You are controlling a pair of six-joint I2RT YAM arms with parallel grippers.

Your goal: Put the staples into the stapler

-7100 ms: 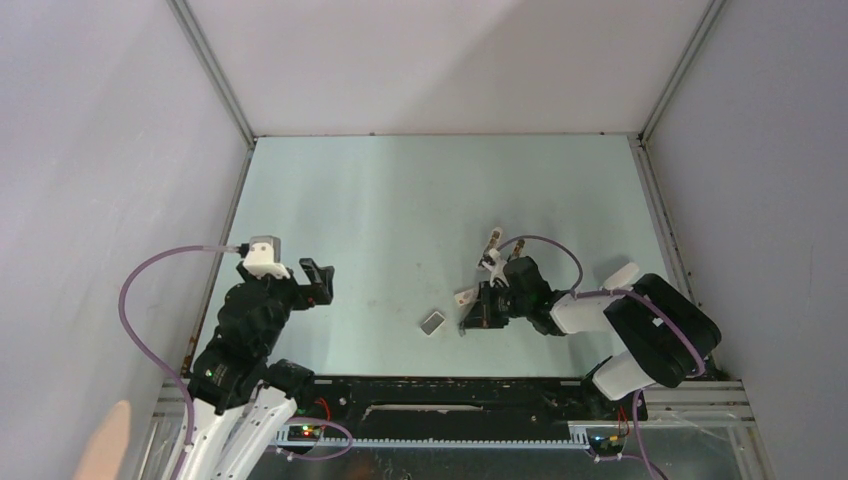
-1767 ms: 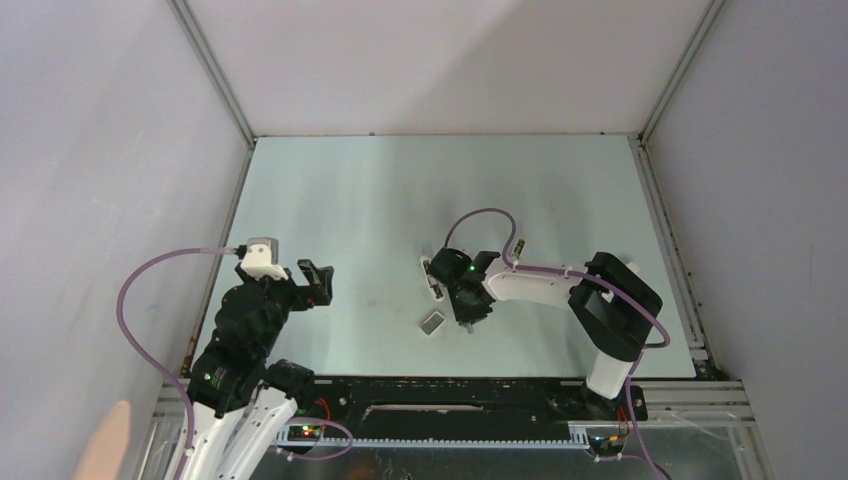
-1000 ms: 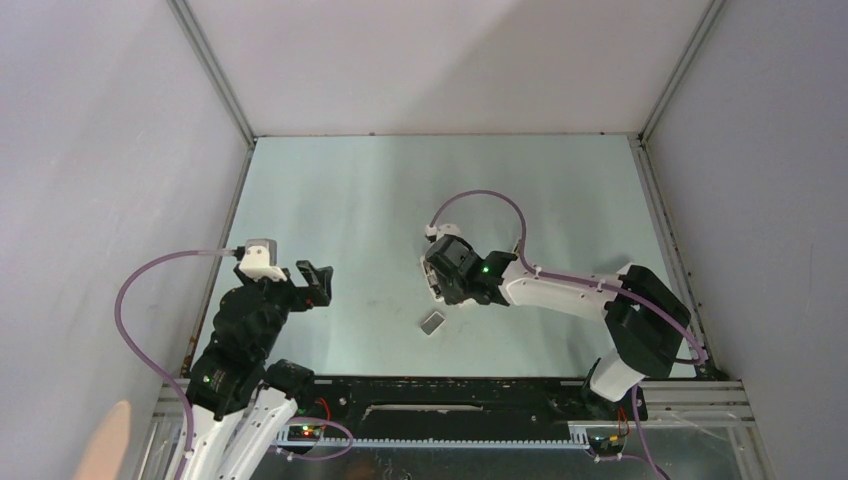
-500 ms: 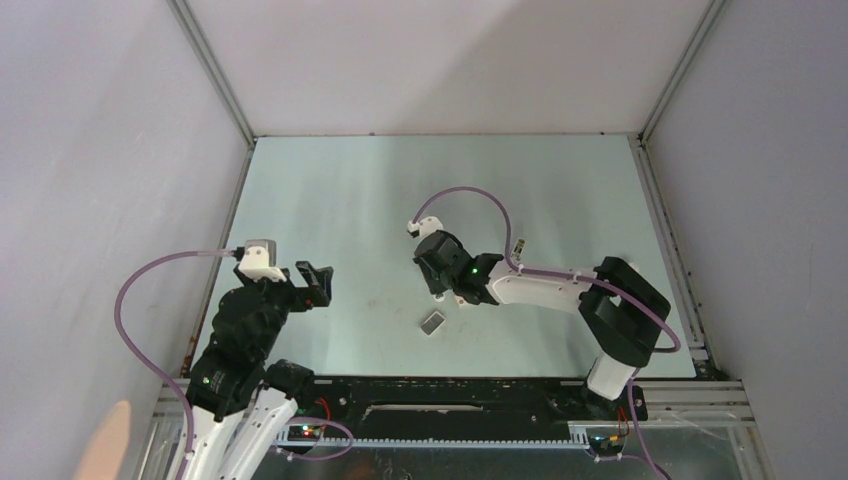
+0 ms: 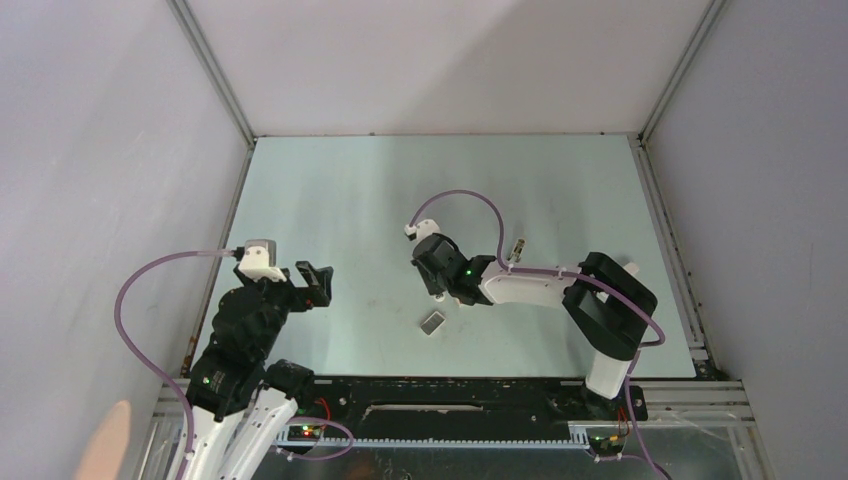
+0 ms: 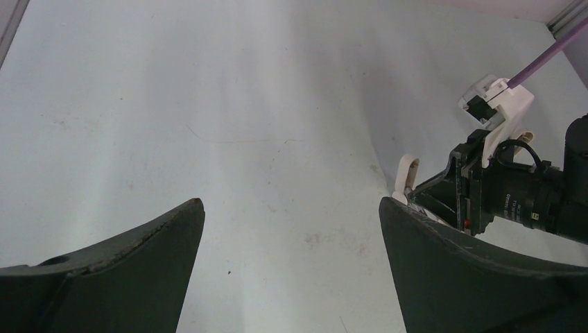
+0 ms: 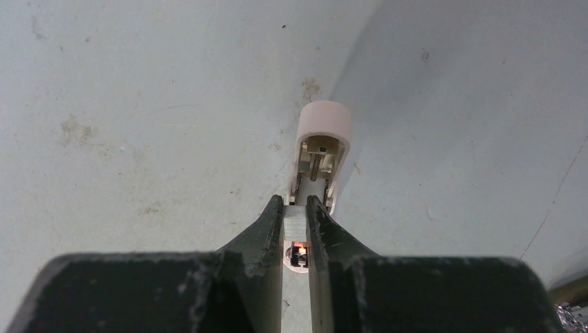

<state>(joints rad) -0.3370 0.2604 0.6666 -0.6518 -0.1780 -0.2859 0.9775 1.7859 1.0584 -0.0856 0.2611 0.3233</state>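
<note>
Your right tool point(image 7: 296, 205) is clamped on the staples point(image 7: 296, 225), with the open stapler point(image 7: 320, 149) just at its 12 o'clock. Your left tool point(image 6: 291, 205) stands wide apart; the grey staple tray point(image 5: 432, 321) lies at the right tool's 6 o'clock.

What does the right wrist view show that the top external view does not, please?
Only the right wrist view: the open channel of the stapler and a ribbed grey piece pinched in the right pincer. Only the top external view: the grey staples block and the open left pincer. Both: the pale table and the right pincer.
</note>
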